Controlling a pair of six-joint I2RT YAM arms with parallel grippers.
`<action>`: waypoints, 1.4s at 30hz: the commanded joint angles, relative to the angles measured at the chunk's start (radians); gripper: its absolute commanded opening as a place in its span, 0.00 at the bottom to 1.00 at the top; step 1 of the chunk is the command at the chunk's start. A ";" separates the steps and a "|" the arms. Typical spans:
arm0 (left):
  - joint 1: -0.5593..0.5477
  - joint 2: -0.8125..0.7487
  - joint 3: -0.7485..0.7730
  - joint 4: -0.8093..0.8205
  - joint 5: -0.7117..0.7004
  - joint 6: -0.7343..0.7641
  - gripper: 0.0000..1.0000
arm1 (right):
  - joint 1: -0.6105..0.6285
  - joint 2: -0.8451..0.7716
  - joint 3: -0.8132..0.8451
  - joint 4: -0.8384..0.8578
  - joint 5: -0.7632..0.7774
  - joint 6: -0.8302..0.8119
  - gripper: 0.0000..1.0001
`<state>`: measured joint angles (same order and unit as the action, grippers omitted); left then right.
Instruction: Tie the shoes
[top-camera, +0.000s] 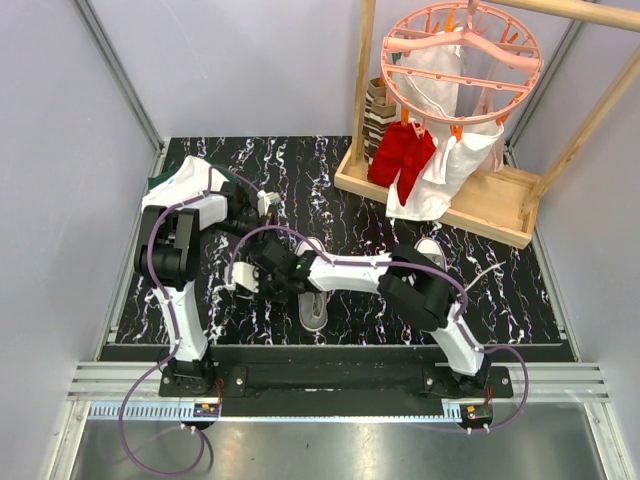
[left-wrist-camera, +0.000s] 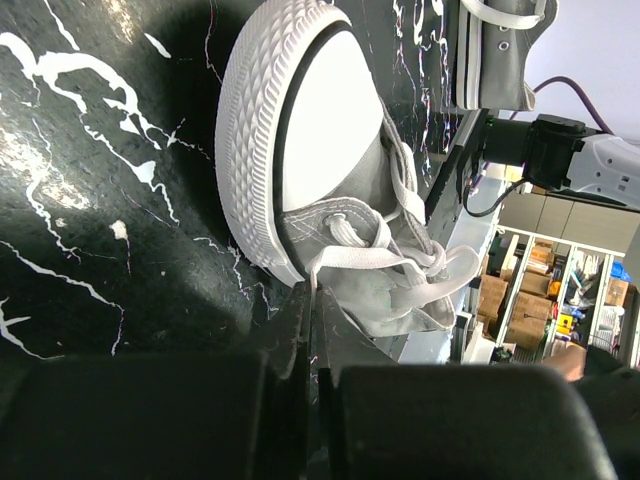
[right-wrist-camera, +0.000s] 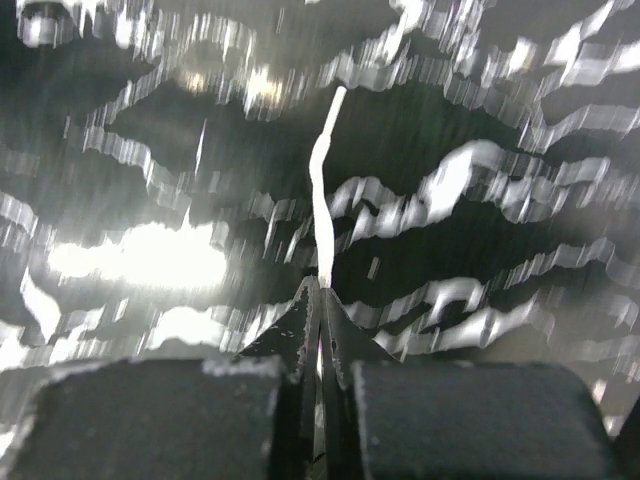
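- Pinching a lace strand (left-wrist-camera: 360, 258) between its pressed-together fingers, the left gripper (left-wrist-camera: 312, 300) sits just beside the near shoe (left-wrist-camera: 300, 130). That shoe lies on the black marbled table (left-wrist-camera: 90, 200) with its white toe cap and sole turned toward the left wrist camera.
- The strand runs from that pinch up into the eyelet area, so one side of the lacing is in hand.
- Over the tongue the laces (left-wrist-camera: 410, 250) cross and sag in loose folds, and no tightened knot or bow shows anywhere on this shoe.
- The right gripper (right-wrist-camera: 322, 300) is likewise clamped tight, nipping a thin lace tail (right-wrist-camera: 322, 190) that trails away from its tips over the table.
- The right wrist view is badly smeared, so the tail probably belongs to the near shoe, since from above the right arm reaches across to that shoe's left side, but I cannot confirm it.
- Judged from this, the work is at an early stage. Two lace ends are gripped, one per arm, while crossing them, forming loops and pulling a bow snug all remain to be done.
- Further right, the second shoe (top-camera: 432, 250) stands well apart from both grippers, half hidden behind the right arm. Nothing holds it, and it looks untied, so the whole sequence is left for it too.
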<state>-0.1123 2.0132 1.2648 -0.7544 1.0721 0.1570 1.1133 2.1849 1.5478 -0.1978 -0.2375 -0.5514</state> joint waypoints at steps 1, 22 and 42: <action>0.002 -0.050 0.002 0.003 -0.003 0.016 0.00 | -0.003 -0.177 -0.052 -0.123 0.049 0.041 0.00; 0.033 -0.314 0.051 -0.201 -0.175 0.134 0.00 | -0.397 -0.942 -0.502 -0.361 -0.066 0.349 0.00; 0.143 -0.390 0.145 -0.195 -0.412 0.073 0.00 | -0.540 -1.114 -0.698 -0.367 -0.029 0.320 0.00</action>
<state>0.0010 1.6814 1.3872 -0.9882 0.7723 0.2539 0.5804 1.0908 0.8738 -0.5724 -0.2932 -0.1913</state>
